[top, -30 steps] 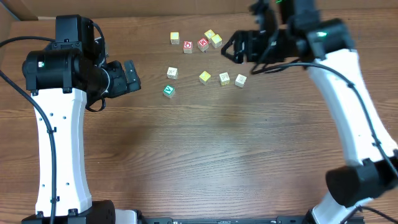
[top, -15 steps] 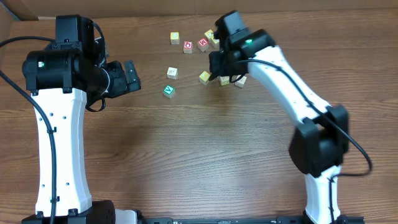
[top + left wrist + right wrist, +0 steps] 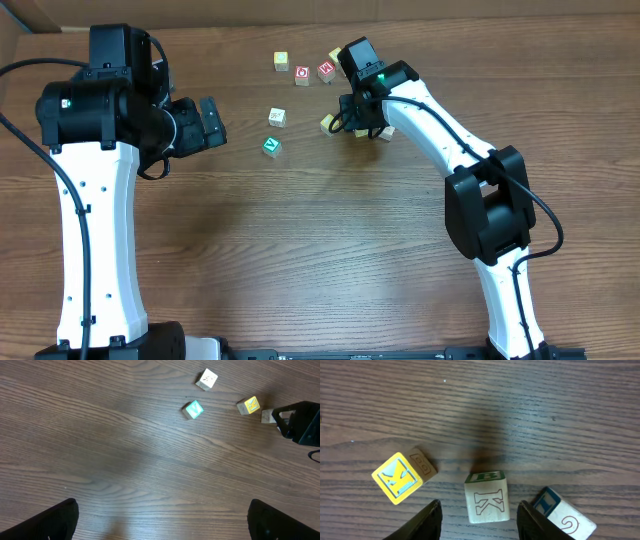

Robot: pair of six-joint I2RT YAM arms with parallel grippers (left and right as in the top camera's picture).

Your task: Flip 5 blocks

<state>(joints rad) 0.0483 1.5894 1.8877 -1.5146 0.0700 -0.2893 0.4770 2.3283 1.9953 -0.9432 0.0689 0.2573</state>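
Block K (image 3: 486, 497) sits inside right gripper (image 3: 479, 510), yellow block (image 3: 400, 478) and blue-lettered block (image 3: 565, 516) flanking.

I count ten cubes showing on one surface (image 3: 300, 250): two red-faced cubes (image 3: 302, 74), seven plain blocks (image 3: 277, 117) and one green-faced. Overhead gives six plain ones, some half covered. The seventh, the K block (image 3: 487, 502), I get from the right wrist view. One green-faced block (image 3: 271, 146).

A wood-grain table (image 3: 300, 250) carries scattered small blocks (image 3: 277, 117) (two red-faced cubes (image 3: 302, 74) among them).
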